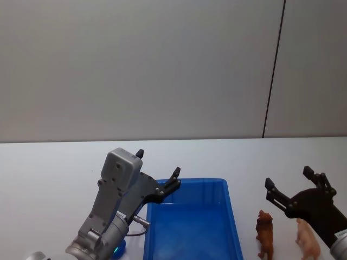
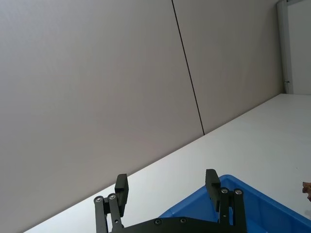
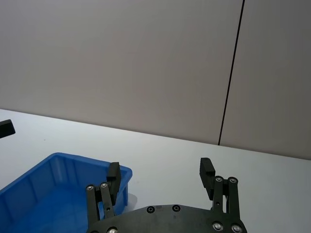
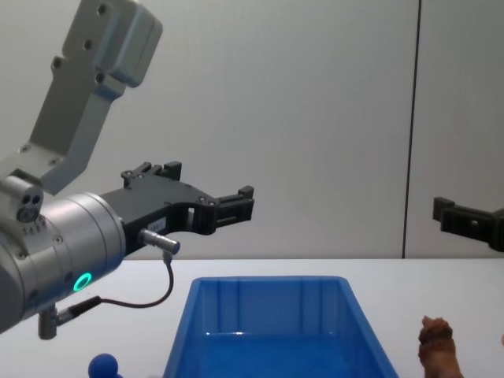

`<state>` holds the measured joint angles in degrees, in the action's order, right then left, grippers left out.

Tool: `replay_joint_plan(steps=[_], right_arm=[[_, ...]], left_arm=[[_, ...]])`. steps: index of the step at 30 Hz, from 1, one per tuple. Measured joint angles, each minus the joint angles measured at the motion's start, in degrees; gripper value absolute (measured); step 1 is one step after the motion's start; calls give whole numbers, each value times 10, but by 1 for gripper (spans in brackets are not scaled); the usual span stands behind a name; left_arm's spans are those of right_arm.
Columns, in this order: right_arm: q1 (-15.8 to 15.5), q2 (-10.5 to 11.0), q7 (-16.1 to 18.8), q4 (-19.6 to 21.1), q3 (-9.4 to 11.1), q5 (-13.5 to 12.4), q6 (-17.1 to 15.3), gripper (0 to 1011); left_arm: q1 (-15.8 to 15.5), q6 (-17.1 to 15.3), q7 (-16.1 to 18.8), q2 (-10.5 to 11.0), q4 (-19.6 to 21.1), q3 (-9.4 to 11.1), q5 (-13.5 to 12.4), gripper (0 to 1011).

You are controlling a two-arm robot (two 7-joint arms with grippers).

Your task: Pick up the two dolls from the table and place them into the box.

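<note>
The blue box [image 1: 200,181] stands on the white table [image 1: 49,173], and its visible floor is bare. To its right stand a reddish-brown doll [image 1: 265,234] and a pale doll [image 1: 307,242], side by side. A blue doll with a round head [image 4: 103,366] sits left of the box under my left arm. My left gripper [image 1: 158,163] hovers open over the box's far left corner, holding nothing. Above the brown and pale dolls, my right gripper [image 1: 288,177] is open and empty. The brown doll [image 4: 435,342] shows in the chest view too.
A grey wall with a dark vertical seam [image 1: 274,70] rises behind the table. Bare tabletop stretches beyond the box and to the far left. From the left wrist, the box wall [image 2: 252,208] lies below the fingers.
</note>
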<state>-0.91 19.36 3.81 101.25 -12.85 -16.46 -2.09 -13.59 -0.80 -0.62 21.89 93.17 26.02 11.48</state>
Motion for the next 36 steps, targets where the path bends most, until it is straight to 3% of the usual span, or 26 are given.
replay_joint_plan(steps=[10, 23, 36], right_arm=[[-7, 2, -22, 9, 4, -2, -29, 1001], [-25, 5, -69, 18, 10, -4, -96, 1001], [-44, 5, -95, 16, 11, 1, -134, 1001]], left_arm=[[0, 0, 0, 0, 0, 0, 0, 1001], [0, 0, 0, 0, 0, 0, 0, 1002], [0, 0, 0, 0, 0, 0, 0, 1001]])
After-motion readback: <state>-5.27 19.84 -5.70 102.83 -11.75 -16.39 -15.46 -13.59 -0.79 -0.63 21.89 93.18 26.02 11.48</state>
